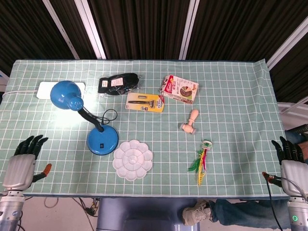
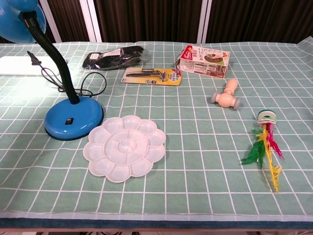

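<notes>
The left hand [image 1: 21, 166] hovers at lower left, fingers spread and holding nothing, nearest the blue gooseneck desk lamp [image 1: 102, 140]. The right hand [image 1: 291, 163], lower right, likewise holds nothing. Best kept clear of the lamp's cord.

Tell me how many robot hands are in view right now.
2. The left hand hangs at the table's near-left edge, fingers spread, holding nothing. The right hand is off the near-right corner, also empty. The chest view shows neither.

Obstacles, left counter: blue desk lamp [image 1: 91, 120], its cord, white palette [image 1: 132, 160]. Open lanes: front-left corner, counter's broad right side beyond feather toy [image 1: 200, 162].
</notes>
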Action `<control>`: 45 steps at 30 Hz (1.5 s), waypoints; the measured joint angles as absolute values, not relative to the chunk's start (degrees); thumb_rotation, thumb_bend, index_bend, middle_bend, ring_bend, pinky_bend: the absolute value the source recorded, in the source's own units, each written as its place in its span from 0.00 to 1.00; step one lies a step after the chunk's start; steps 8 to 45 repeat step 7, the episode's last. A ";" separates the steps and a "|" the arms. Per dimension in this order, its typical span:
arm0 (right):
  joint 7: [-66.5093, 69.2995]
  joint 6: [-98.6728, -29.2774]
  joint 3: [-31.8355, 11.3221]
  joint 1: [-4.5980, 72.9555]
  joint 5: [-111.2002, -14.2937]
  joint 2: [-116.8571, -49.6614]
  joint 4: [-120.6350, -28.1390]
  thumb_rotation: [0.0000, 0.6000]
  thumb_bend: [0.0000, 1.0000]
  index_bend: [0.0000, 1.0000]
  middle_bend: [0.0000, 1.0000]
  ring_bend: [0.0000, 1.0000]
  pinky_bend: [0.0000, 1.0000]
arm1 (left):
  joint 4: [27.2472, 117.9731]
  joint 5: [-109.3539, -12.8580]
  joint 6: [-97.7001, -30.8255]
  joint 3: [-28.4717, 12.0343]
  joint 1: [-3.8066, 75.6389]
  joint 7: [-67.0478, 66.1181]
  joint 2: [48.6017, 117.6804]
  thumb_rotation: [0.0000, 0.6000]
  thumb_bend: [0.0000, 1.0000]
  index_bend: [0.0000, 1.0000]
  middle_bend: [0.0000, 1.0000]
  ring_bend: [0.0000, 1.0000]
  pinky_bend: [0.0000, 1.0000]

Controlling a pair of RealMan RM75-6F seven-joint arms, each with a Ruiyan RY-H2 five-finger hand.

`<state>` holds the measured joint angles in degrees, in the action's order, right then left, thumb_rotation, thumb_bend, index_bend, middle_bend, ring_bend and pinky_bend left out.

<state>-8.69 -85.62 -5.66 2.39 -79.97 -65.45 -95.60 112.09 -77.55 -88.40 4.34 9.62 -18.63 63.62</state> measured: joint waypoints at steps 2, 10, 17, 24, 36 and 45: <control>-8.46 -85.59 -5.59 2.44 -80.27 -65.42 -95.60 1.00 0.17 0.12 0.03 0.02 0.00 | 110.09 -77.24 -88.48 4.67 8.56 -15.13 63.14 1.00 0.26 0.09 0.03 0.00 0.05; -7.59 -85.71 -5.27 2.64 -81.91 -65.33 -95.23 1.00 0.17 0.12 0.03 0.02 0.00 | 106.45 -74.40 -85.53 4.09 7.76 -8.55 61.97 1.00 0.26 0.09 0.03 0.00 0.05; -7.59 -85.71 -5.27 2.64 -81.91 -65.33 -95.23 1.00 0.17 0.12 0.03 0.02 0.00 | 106.45 -74.40 -85.53 4.09 7.76 -8.55 61.97 1.00 0.26 0.09 0.03 0.00 0.05; -7.59 -85.71 -5.27 2.64 -81.91 -65.33 -95.23 1.00 0.17 0.12 0.03 0.02 0.00 | 106.45 -74.40 -85.53 4.09 7.76 -8.55 61.97 1.00 0.26 0.09 0.03 0.00 0.05; -7.59 -85.71 -5.27 2.64 -81.91 -65.33 -95.23 1.00 0.17 0.12 0.03 0.02 0.00 | 106.45 -74.40 -85.53 4.09 7.76 -8.55 61.97 1.00 0.26 0.09 0.03 0.00 0.05; -7.59 -85.71 -5.27 2.64 -81.91 -65.33 -95.23 1.00 0.17 0.12 0.03 0.02 0.00 | 106.45 -74.40 -85.53 4.09 7.76 -8.55 61.97 1.00 0.26 0.09 0.03 0.00 0.05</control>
